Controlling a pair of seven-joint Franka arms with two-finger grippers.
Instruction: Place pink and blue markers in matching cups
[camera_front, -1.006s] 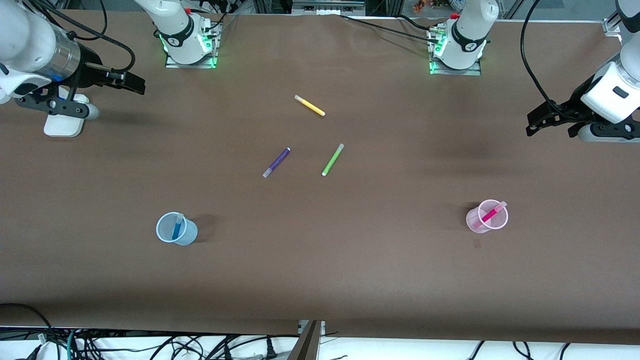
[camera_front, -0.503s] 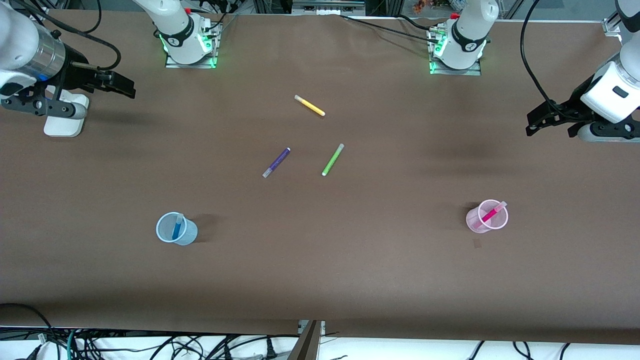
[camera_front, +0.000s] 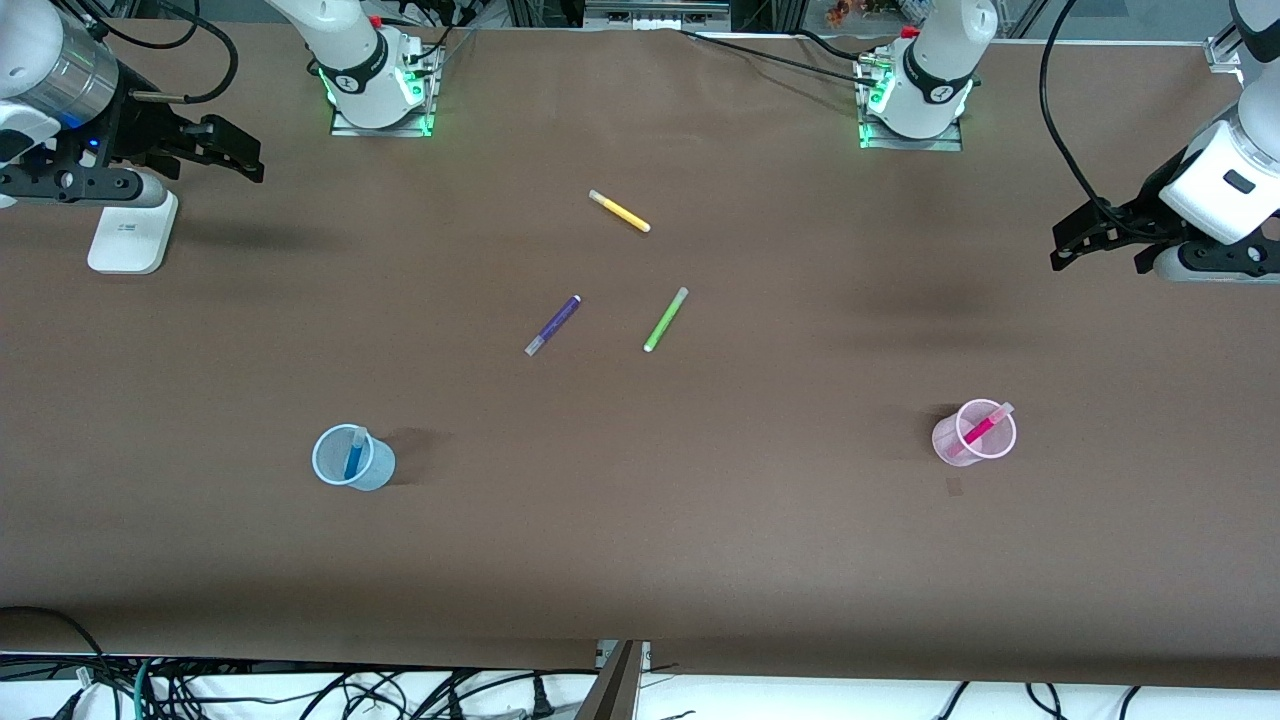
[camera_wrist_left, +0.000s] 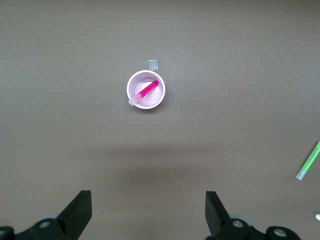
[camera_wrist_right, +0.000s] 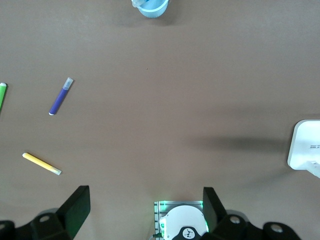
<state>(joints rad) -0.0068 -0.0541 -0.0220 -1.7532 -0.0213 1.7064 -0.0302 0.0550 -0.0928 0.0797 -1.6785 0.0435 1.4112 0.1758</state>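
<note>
The pink marker (camera_front: 979, 430) leans inside the pale pink cup (camera_front: 946, 438) toward the left arm's end of the table; both also show in the left wrist view, marker (camera_wrist_left: 148, 91) in cup (camera_wrist_left: 134, 94). The blue marker (camera_front: 354, 457) stands in the pale blue cup (camera_front: 380, 466) toward the right arm's end; the cup's edge shows in the right wrist view (camera_wrist_right: 152, 7). My left gripper (camera_front: 1075, 243) is open and empty, raised at the left arm's end. My right gripper (camera_front: 235, 152) is open and empty, raised at the right arm's end.
A purple pen (camera_front: 553, 325), a lime-green pen (camera_front: 666, 319) and a yellow pen (camera_front: 619, 211) lie mid-table. A white block (camera_front: 130, 236) lies under the right arm. The arm bases (camera_front: 375, 80) stand along the table's farthest edge.
The right arm has turned its gripper a little, almost in place. The left arm, cups and pens are unchanged.
</note>
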